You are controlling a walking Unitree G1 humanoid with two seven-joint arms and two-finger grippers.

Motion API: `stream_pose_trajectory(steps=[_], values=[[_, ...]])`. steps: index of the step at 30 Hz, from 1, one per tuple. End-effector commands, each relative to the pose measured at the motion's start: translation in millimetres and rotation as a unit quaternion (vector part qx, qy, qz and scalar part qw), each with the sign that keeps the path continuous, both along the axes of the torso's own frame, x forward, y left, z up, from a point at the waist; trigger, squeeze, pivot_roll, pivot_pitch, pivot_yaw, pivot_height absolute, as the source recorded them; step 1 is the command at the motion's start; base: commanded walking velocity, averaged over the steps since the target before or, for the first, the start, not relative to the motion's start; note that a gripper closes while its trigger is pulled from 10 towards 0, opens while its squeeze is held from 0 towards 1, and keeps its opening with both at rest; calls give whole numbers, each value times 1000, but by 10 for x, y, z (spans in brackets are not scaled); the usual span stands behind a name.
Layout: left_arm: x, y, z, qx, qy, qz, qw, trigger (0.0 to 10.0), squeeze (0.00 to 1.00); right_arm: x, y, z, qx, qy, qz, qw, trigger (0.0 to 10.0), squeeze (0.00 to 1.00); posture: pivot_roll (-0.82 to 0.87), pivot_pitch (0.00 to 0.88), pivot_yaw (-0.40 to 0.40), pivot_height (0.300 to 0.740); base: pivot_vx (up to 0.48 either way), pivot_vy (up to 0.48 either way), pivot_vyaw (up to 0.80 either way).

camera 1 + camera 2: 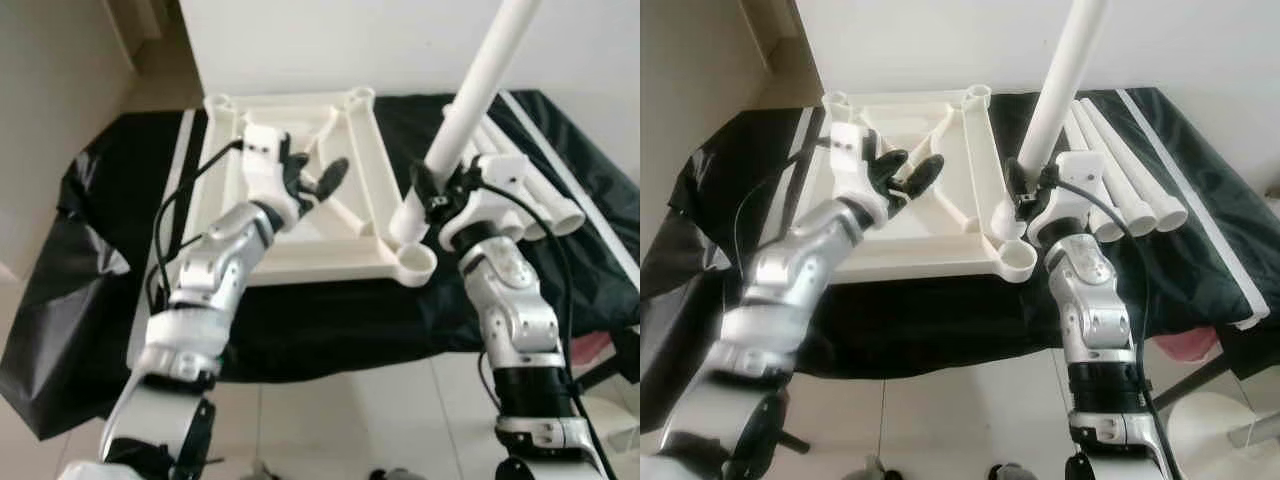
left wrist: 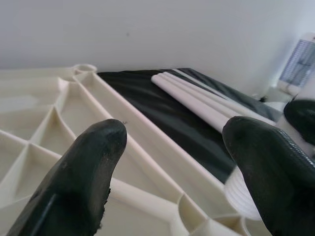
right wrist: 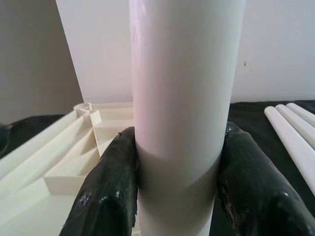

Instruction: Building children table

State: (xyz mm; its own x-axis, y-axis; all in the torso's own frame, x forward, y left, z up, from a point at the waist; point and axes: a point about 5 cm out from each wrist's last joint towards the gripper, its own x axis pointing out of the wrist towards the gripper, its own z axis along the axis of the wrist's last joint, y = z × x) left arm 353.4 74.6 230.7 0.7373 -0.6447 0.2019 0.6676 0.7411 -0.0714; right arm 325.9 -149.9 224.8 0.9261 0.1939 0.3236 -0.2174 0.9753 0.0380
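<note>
My right gripper (image 3: 177,172) was clamped on a white table leg (image 1: 470,110), its fingers (image 3: 110,187) pressed to both sides; the head views showed the leg tilted, its lower end beside the corner socket (image 1: 415,262) of the upturned tabletop (image 1: 300,255). My left gripper (image 1: 318,180) hovered spread above the tabletop's ribs. Three spare legs (image 1: 1125,190) lay on the black sheet (image 1: 330,320).

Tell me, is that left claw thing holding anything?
No, the left gripper hovers open above the upturned white tabletop, its black fingers spread with nothing between them.
</note>
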Motion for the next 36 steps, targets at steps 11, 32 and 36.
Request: stream_pose_trajectory(steps=[11,32,36], values=[[-490,-139,-483,139,-49,-65,987,10000,0,-93,6,-134,-31,-5,-18,999,10000,0,-40,97,25,740,0,0,0],[-796,-181,-676,216,-67,-106,968,10000,0,-267,-18,-224,-66,-21,-23,997,10000,0,-30,90,13,740,0,0,0],[-802,-198,-673,217,-67,-108,968,10000,0,-292,-15,-239,-76,-24,-22,997,10000,0,-30,91,11,740,0,0,0]])
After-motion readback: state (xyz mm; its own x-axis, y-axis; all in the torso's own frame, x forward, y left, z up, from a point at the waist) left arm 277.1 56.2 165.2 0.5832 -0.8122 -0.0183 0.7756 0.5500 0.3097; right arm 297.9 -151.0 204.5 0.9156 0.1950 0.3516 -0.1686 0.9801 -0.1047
